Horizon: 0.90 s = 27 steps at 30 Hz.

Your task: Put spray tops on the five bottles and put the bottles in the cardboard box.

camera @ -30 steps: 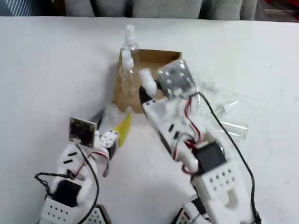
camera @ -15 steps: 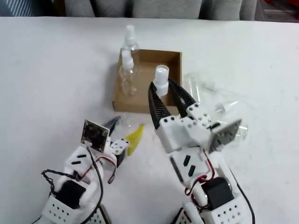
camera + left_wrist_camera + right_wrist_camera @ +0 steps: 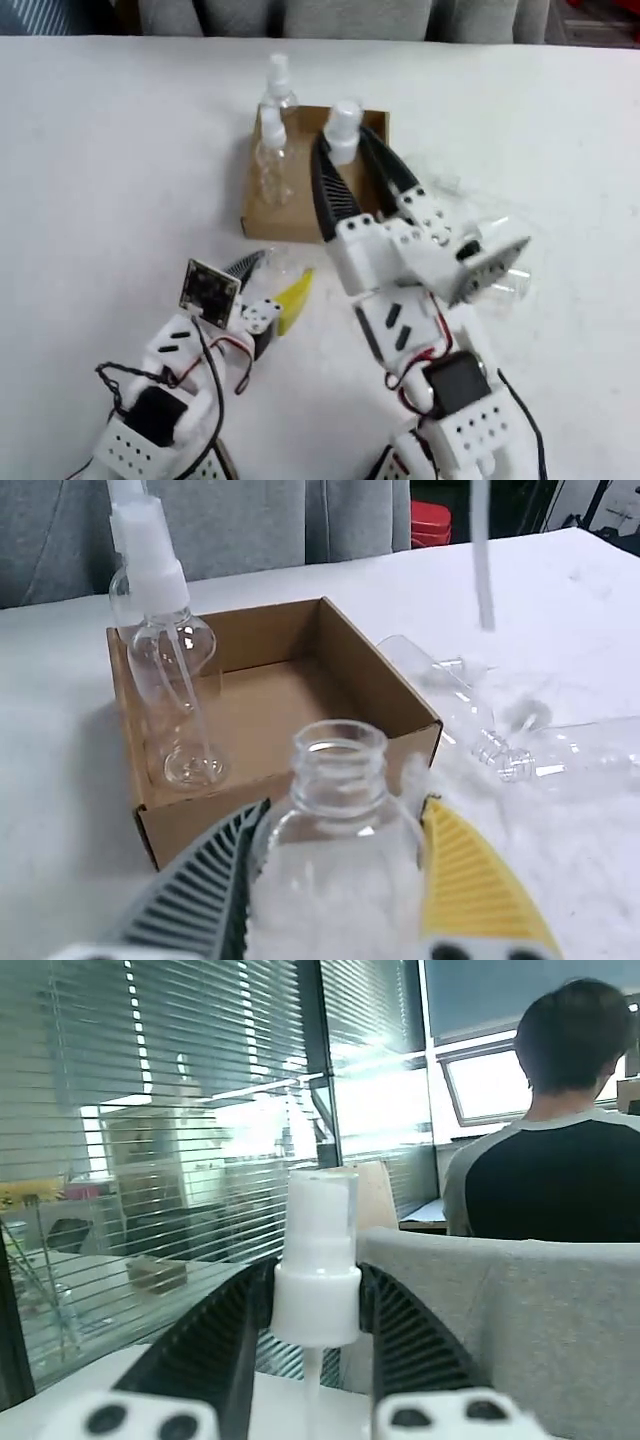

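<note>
While both arms stand at the near edge, the white table (image 3: 120, 150) lies bare and wide on the left side and along its far edge, which leaves most of the free room there.

- Left gripper (image 3: 270, 275): low, near the front. Its grey and yellow jaws are clamped around an open-necked clear bottle (image 3: 340, 770), held upright just in front of the box's near wall.
- Cardboard box (image 3: 300, 228): mid-table, open top. The floor is free on its right half.
- One capped bottle (image 3: 270, 165) stands upright against the box's left wall.
- A second capped bottle (image 3: 278, 88) stands at the far left corner. I cannot tell whether it is inside or just behind the wall.
- Right gripper (image 3: 342, 140): raised over the box's far right part, jaws pinched on a white spray top (image 3: 343, 125). Its thin tube hangs straight down.
- Right of the box, two uncapped bottles (image 3: 440, 680) (image 3: 580, 750) lie on their sides close together, partly under the right arm. Room is tight there.

Count:
- bottles: five (two capped, one held, two lying)
- spray tops seen: four (two fitted, one held, one lying)
- box: one
</note>
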### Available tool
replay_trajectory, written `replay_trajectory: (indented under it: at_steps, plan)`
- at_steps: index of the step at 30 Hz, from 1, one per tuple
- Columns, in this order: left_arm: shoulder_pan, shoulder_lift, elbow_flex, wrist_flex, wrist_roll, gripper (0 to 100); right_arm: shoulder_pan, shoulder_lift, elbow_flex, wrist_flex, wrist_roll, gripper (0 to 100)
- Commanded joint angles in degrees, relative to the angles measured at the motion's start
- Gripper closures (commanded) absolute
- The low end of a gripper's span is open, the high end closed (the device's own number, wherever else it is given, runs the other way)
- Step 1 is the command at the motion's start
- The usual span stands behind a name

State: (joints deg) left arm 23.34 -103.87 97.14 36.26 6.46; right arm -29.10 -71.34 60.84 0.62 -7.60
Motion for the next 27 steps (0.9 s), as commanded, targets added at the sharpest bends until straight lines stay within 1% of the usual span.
replay_trajectory:
  at_steps: [1,4,6,8,9,10,11,12,17,19,20,22,23,25,27]
  plan:
    - [0.13,-1.01,-0.09,-2.9,-0.09,98,-3.03,6.55,-6.86,-2.42,-0.35,94.3]
    - [-1.98,-1.01,-0.09,-5.71,0.0,98,-4.79,11.56,-10.46,-2.95,0.09,87.2]
    - [-3.65,-1.01,-0.09,-7.12,0.0,98,-5.23,14.55,-13.36,-2.07,0.09,89.6]
    - [-4.09,-1.01,-0.18,-7.56,0.0,98,-4.97,17.27,-15.82,-1.98,-0.18,98.1]
    - [-4.0,-1.01,-0.18,-7.56,0.0,98,-4.97,18.51,-16.79,-1.98,-0.18,98.9]
    - [-3.82,-1.01,-0.18,-7.56,0.0,98,-4.97,19.3,-17.32,-2.07,-0.26,96.7]
    - [-3.74,-1.01,-0.18,-7.56,0.0,98,-4.97,20.0,-17.58,-2.33,-0.26,96.7]
    - [-3.65,-1.01,-0.18,-7.56,0.0,98,-5.14,20.35,-17.76,-2.33,-0.26,98.1]
    - [-4.35,-1.01,-0.18,-7.12,-0.62,98,-4.18,18.86,-17.32,-0.66,-0.26,98.4]
    - [-6.81,-1.01,-0.7,-5.98,-2.81,98,-2.59,16.22,-16.88,6.11,-0.79,98.4]
    - [-8.75,-1.01,-1.58,-4.92,-3.6,98,-2.07,14.73,-16.79,10.68,-2.46,98.4]
    - [-13.32,-1.01,-4.13,-1.58,-3.25,98,-1.27,12.44,-16.79,18.77,-6.42,98.4]
    - [-15.25,-1.01,-5.45,0.88,-2.73,98,-1.01,11.47,-16.79,21.67,-7.21,98.4]
    - [-17.54,-0.92,-7.82,5.19,-2.73,98,-1.01,10.68,-16.7,25.36,-5.98,98.4]
    - [-18.59,-0.84,-9.23,7.65,-2.55,98,-1.01,10.51,-16.44,27.91,-5.63,98.4]
